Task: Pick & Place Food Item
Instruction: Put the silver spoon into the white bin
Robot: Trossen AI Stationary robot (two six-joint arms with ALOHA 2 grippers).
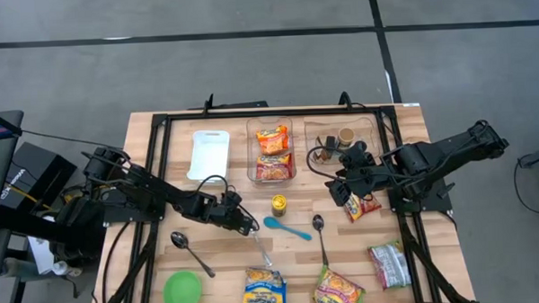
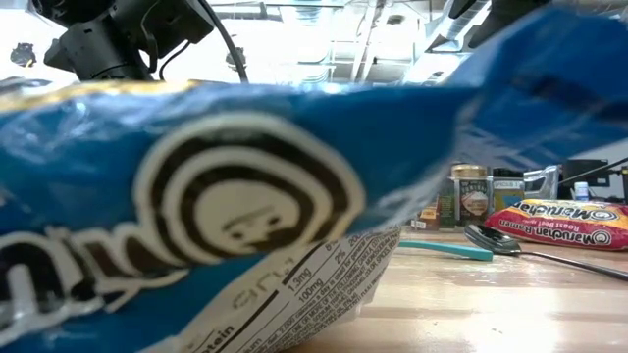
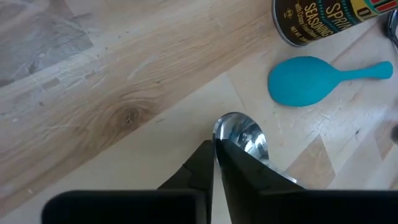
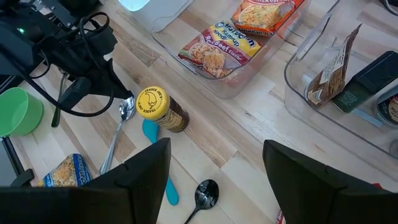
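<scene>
My left gripper (image 1: 251,226) is shut, low over the table's middle, its tips at the bowl of a silver spoon (image 3: 241,133) that lies flat on the wood. My right gripper (image 4: 216,149) is open and empty at the right, above the table. A red ramen packet (image 1: 362,206) lies flat just beside it. Two ramen packets (image 1: 271,153) lie in a clear bin (image 1: 252,175) at the back. More packets lie near the front edge: a blue one (image 1: 263,287), a yellow-red one (image 1: 337,291) and a green one (image 1: 390,265). My left gripper's shut fingertips (image 3: 217,152) slant down at the rim of the silver spoon's bowl (image 3: 231,122). They touch it. The spoon lies flat on the table.
A yellow-lidded seasoning jar (image 1: 278,204), a teal spoon (image 1: 286,227) and a black spoon (image 1: 319,232) lie between the grippers. A second clear bin (image 1: 345,138), a white tray (image 1: 208,154), another spoon (image 1: 190,251) and a green cup (image 1: 183,290) are also there. The blue packet (image 2: 196,196) fills the low view.
</scene>
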